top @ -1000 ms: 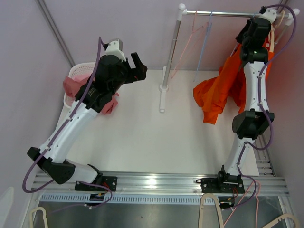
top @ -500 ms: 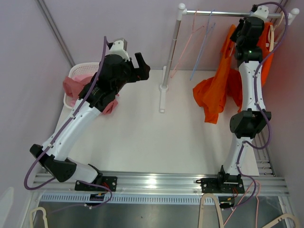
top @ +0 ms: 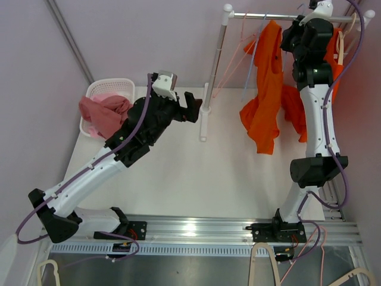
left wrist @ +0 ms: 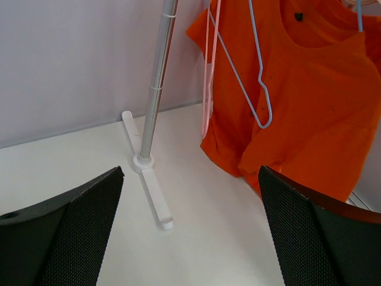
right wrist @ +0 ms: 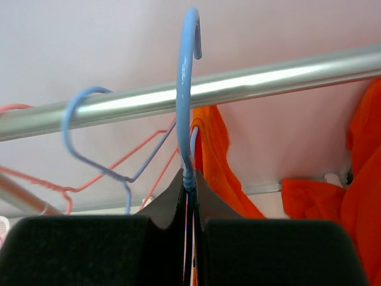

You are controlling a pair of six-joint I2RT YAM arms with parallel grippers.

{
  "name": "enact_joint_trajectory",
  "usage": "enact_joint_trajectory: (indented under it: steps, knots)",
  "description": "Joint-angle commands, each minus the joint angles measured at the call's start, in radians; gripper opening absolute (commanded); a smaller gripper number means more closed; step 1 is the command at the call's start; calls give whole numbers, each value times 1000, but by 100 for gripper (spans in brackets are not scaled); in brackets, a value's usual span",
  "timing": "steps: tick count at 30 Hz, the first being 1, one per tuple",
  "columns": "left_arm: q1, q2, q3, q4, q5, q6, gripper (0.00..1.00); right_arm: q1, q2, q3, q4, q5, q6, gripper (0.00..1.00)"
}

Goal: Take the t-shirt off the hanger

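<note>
An orange t-shirt (top: 265, 101) hangs on a light blue hanger (right wrist: 187, 89) just below the rack's rail (top: 280, 16). My right gripper (top: 296, 34) is up by the rail, shut on the hanger's neck under its hook (right wrist: 189, 179). The hook stands in front of the rail (right wrist: 250, 83) in the right wrist view. My left gripper (top: 193, 108) is open and empty over the table, left of the rack pole (top: 215, 59). In the left wrist view it (left wrist: 190, 179) faces the t-shirt (left wrist: 309, 101), well short of it.
Empty pink (left wrist: 208, 77) and light blue (left wrist: 259, 89) hangers hang on the rail next to the shirt. The rack's white foot (top: 203, 122) lies on the table. A white basket (top: 95, 89) with pink clothes (top: 104, 113) stands at the far left. More orange cloth (top: 336, 56) hangs behind the right arm.
My right gripper has lifted the hanger and shirt up and to the left, close to the rail. My left arm has swung right from the basket towards the rack.
</note>
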Motion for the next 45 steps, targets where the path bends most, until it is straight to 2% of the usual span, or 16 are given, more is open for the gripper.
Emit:
enact_joint_trajectory:
  steps: [1, 5, 8, 9, 10, 11, 12, 14, 17, 22, 30, 38, 41, 43, 44, 45]
  knots:
    - [-5, -27, 5, 80, 48, 57, 100, 4, -55, 57, 39, -4, -25, 0]
    - [-42, -28, 4, 106, 51, 120, 100, 13, -78, 27, 16, -7, -19, 0]
    - [-63, -19, 2, 124, 147, 169, 99, 17, -107, -7, -28, 27, 6, 0]
    - [-65, -19, 1, 147, 202, 173, 100, 24, -114, -10, -53, 50, 25, 0]
    - [-77, -22, -34, 171, 355, 212, 99, 30, -134, -27, -74, 96, 32, 0]
    - [-88, -30, -53, 199, 440, 237, 99, 36, -150, -45, -108, 122, 39, 0]
    - [-109, -37, -77, 281, 474, 261, 100, 52, -170, -72, -117, 148, 47, 0]
    - [-201, -48, -161, 368, 444, 367, 99, 69, -248, -179, -121, 191, 69, 0]
    - [-297, 2, -186, 445, 404, 476, 100, 89, -362, -319, -92, 179, 102, 0]
    - [-394, 130, -206, 549, 284, 591, 99, 98, -458, -355, -101, 138, 108, 0]
    - [-460, 326, -145, 630, 277, 573, 100, 113, -561, -363, -176, 113, 116, 0]
    - [-496, 409, -90, 716, 266, 530, 100, 115, -587, -373, -217, 72, 131, 0]
    - [-496, 452, -7, 693, 257, 524, 99, 113, -595, -376, -223, 55, 138, 0]
    - [-503, 475, 28, 675, 232, 522, 93, 113, -601, -384, -225, 56, 136, 0]
    - [-508, 496, 85, 648, 208, 525, 72, 112, -605, -393, -225, 65, 136, 0]
    - [-513, 506, 110, 631, 203, 530, 56, 113, -607, -398, -222, 70, 136, 0]
